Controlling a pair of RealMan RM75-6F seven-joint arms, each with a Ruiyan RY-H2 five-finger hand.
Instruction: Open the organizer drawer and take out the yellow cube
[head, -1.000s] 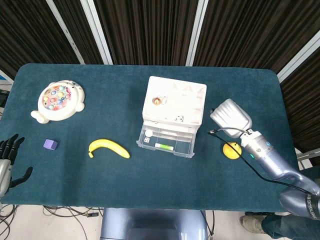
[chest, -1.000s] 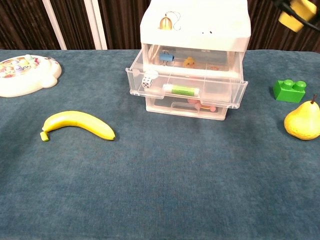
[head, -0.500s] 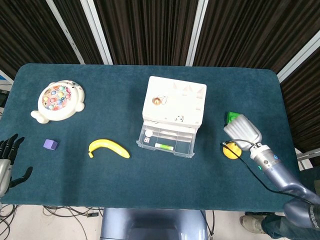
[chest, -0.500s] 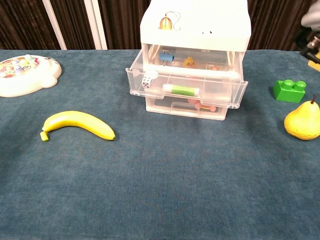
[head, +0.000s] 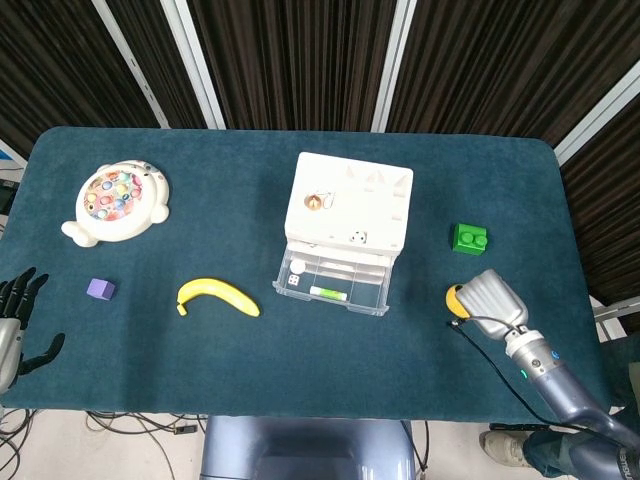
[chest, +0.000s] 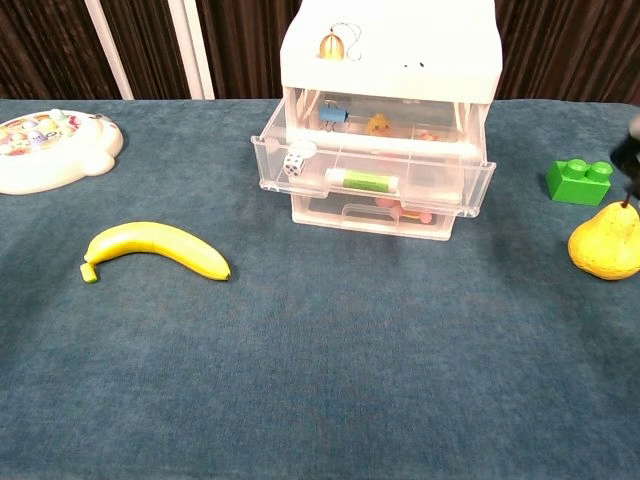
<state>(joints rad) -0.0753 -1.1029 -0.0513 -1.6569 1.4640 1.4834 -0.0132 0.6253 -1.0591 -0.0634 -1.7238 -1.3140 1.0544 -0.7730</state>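
At the middle of the table (head: 300, 370), a white organizer (head: 348, 205) with its upper drawer (chest: 375, 185) pulled out toward the robot. Inside that drawer, a white die (chest: 293, 164) in the left compartment and a green-labelled tube (chest: 361, 181) lying along the front wall. No telling where the yellow cube is: nowhere plain in either view, and hidden if it sits under the right hand. On the organizer's lid, a small golden bell (chest: 332, 45).

Off to the right of the drawer, near the front edge, the right hand (head: 492, 297), seen from its silver back in the head view and only as a dark sliver at the frame's edge in the chest view. Fingers concealed beneath it, so cannot tell whether spread, curled or holding anything. Directly under its left side, a yellow pear (chest: 605, 245), partly covered from above. Just behind, a green brick (head: 469, 237), apart from both.

Left of the drawer, a banana (head: 218, 296) lying flat. Further left, a purple cube (head: 100, 289), and behind that a white fishing toy (head: 114, 201) with coloured pieces. Over the table's left front part, the left hand (head: 15, 320), dark fingers spread wide, holding nothing.
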